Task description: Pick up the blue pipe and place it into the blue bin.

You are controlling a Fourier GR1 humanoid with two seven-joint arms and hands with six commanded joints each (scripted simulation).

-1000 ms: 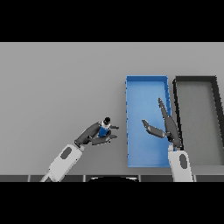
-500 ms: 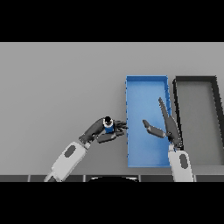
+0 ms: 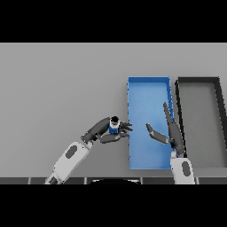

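Head view: left hand [image 3: 107,132] fingers curled round pipe [image 3: 114,125], thumb beneath, pipe upright just left of blue bin [image 3: 148,83] near-left wall. Pipe looks small, stiff, light, likely smooth; grip across barrel suits. Left forearm slants in from near-left. Right hand [image 3: 170,133] over bin, fingers straight, spread, idle.

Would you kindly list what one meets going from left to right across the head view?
left hand → blue pipe held in it → blue bin → right hand over the bin's right side → black bin
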